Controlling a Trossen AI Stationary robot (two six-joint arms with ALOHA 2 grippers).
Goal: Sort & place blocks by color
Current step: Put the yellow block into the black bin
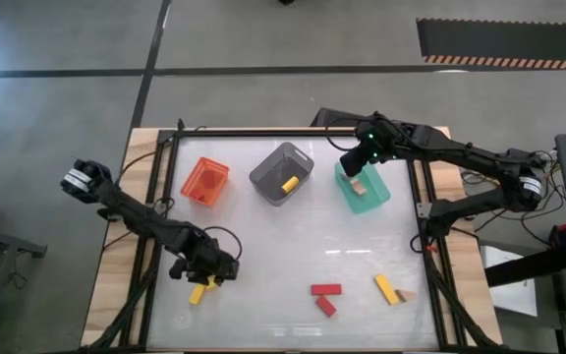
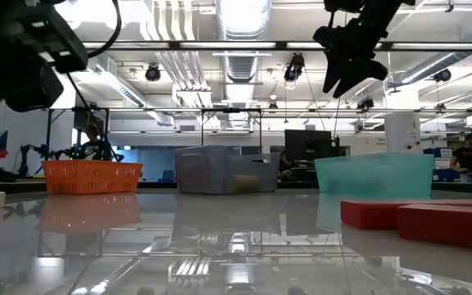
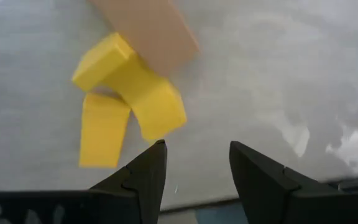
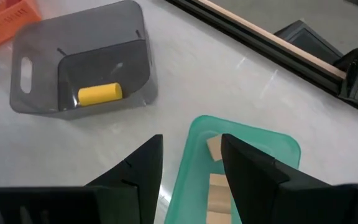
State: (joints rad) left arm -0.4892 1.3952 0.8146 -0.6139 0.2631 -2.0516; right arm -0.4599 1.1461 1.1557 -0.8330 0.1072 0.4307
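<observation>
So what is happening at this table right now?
A two-armed robot is sorting blocks into bins by color. The left pincer is open and empty, low over two yellow blocks and a tan block. The right pincer is open over the green bin, which holds tan blocks. The grey bin holds one yellow block.

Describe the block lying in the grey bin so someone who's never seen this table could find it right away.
Along the table's far edge stand three bins: orange, grey and green. The grey bin is the middle one. Inside it lies a single short yellow block, the only thing in that bin; the green bin beside it holds pale tan blocks instead.
</observation>
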